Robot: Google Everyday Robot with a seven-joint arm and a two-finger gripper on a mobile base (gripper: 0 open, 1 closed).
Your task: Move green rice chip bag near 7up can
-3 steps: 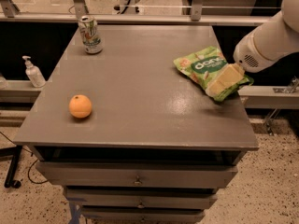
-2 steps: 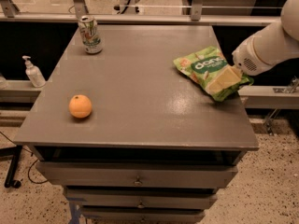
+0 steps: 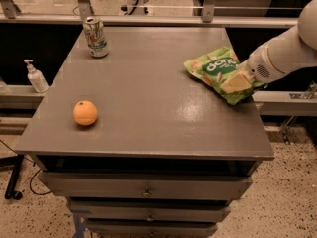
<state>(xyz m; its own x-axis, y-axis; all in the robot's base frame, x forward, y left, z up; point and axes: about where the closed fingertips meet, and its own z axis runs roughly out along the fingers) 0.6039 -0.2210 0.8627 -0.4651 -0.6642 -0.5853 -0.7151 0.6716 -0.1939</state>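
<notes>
The green rice chip bag (image 3: pixel 218 71) lies flat on the grey table (image 3: pixel 148 108) near its right edge, dark green logo patch facing up. The 7up can (image 3: pixel 96 36) stands upright at the table's far left corner, well apart from the bag. My gripper (image 3: pixel 237 82) comes in from the right on a white arm (image 3: pixel 282 53) and sits right at the bag's near right end, its pale tip over the bag. The part of the bag under the gripper is hidden.
An orange (image 3: pixel 85 113) sits at the front left of the table. A white pump bottle (image 3: pixel 35 76) stands on a ledge left of the table. Drawers are below the tabletop. A metal rail runs behind the table.
The arm has shifted slightly left and down, bringing the gripper closer onto the bag's right end. The bag has shifted slightly; the can and orange have not moved.
</notes>
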